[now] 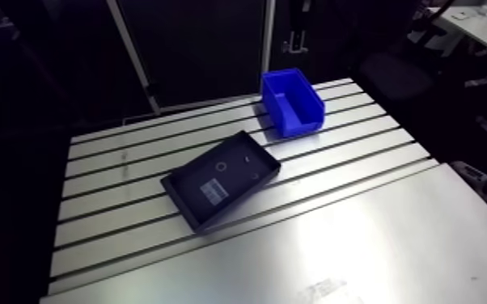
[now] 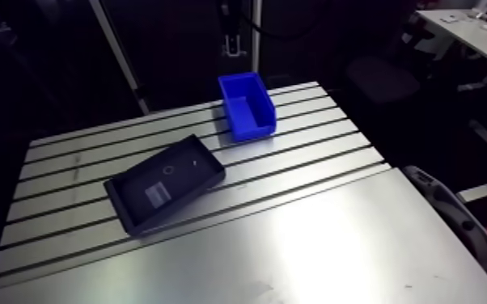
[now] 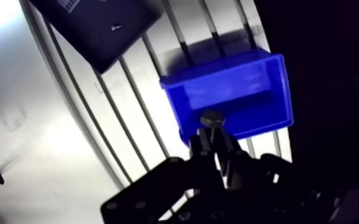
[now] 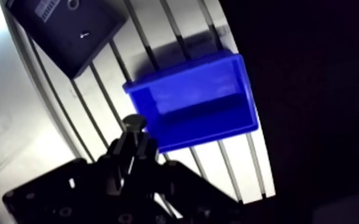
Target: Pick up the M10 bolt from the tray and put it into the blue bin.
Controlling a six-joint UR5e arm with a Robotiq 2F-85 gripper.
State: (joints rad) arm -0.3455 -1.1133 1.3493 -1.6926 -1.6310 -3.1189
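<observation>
M10 bolt (image 3: pixel 213 119) is out of the tray (image 1: pixel 240 196) and pinched between the two fingers of the gripper (image 3: pixel 214 138). Its hex head pokes out past the fingertips and the shank is hidden in the grip. The jaws are clamped on it with only a narrow gap, so the hold looks firm.

In the wrist view the bolt hangs over the table (image 1: pixel 360 234) at the near wall of the blue bin (image 3: pixel 235 80). One eye puts the head over that wall, the other just outside the corner, so I'd call it not squarely over the opening yet. Carrying it high makes sense, since it clears the bin rim.

The bin sits open side up, just beside the tray's far corner, which keeps the transfer short. The tray holds a ring (image 1: pixel 221 167) and a barcode label (image 1: pixel 213 192) (plus a small bright fleck I can't identify).

Next: centre it over the cavity, then release. Dropping early risks a bounce off the rim.
</observation>
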